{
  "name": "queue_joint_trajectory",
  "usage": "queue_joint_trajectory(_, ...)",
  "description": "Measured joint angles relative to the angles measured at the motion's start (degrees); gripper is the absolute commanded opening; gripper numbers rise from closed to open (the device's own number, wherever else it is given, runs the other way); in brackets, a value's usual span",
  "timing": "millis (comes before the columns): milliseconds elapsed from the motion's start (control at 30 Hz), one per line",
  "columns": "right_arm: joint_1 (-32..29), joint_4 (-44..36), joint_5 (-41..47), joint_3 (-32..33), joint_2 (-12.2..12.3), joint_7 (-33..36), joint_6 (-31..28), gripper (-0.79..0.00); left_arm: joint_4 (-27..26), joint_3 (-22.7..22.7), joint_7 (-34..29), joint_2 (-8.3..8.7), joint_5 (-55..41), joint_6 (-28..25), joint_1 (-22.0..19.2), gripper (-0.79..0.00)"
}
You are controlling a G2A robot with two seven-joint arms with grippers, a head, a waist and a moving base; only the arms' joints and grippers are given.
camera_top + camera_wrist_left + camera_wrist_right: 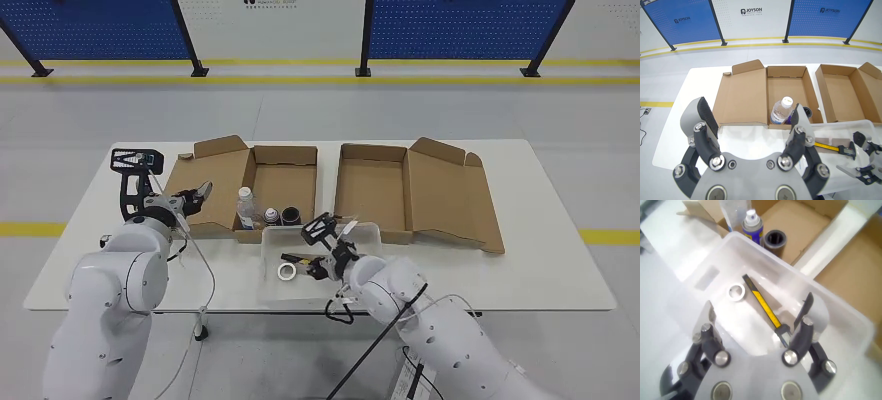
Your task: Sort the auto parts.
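A clear plastic bin [365,232] stands at the table's front middle. In it lie a yellow and black caliper [762,303] and a white ring [737,292]. My right gripper [760,302] hangs open just above the bin, over the caliper, holding nothing. The left cardboard box [285,180] holds a water bottle [780,111], a blue spray can [752,228] and a black cylinder [775,240], all upright at its near end. My left gripper [750,109] is open and empty, raised over the box's flattened lid [740,94], to the left of the bottle.
A second open cardboard box [375,190], empty, lies to the right of the first, its lid [450,195] folded out flat. The white table [540,260] has bare room at the right and along its front left edge.
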Motion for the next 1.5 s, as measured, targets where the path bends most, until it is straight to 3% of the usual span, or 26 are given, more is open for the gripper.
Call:
queue_joint_trajectory(233, 5.41, -2.64, 0.05, -0.9, -1.51, 16.49, 9.98, 0.0, 0.0, 0.0, 0.0, 0.0, 0.0, 0.0, 0.0, 0.0)
queue_joint_trajectory(433, 9.6, -0.21, -0.32, -3.06, -3.0, 23.15, 13.24, 0.0, 0.0, 0.0, 0.0, 0.0, 0.0, 0.0, 0.0, 0.0)
queue_joint_trajectory(633, 10.95, 3.49, -1.01, -4.48, -4.04, 22.51, 14.16, 0.0, 0.0, 0.0, 0.0, 0.0, 0.0, 0.0, 0.0, 0.0)
queue_joint_trajectory(1133, 10.93, 3.47, -1.02, -4.46, -4.03, 22.55, 14.11, 0.0, 0.0, 0.0, 0.0, 0.0, 0.0, 0.0, 0.0, 0.0)
queue_joint_trajectory(1233, 10.33, 4.16, 0.06, -4.65, -4.18, 20.95, 11.84, 0.0, 0.0, 0.0, 0.0, 0.0, 0.0, 0.0, 0.0, 0.0)
queue_joint_trajectory(1433, 12.6, 7.38, 0.46, -8.22, -6.11, 21.46, 12.08, 0.0, 0.0, 0.0, 0.0, 0.0, 0.0, 0.0, 0.0, 0.0)
queue_joint_trajectory(1467, 13.17, 8.06, 0.56, -8.9, -6.55, 21.82, 12.67, -0.089, 0.0, 0.0, 0.0, 0.0, 0.0, 0.0, 0.0, 0.0)
queue_joint_trajectory(1500, 14.04, 9.08, 0.61, -9.7, -7.13, 22.35, 13.61, -0.265, 0.0, 0.0, 0.0, 0.0, 0.0, 0.0, 0.0, 0.0)
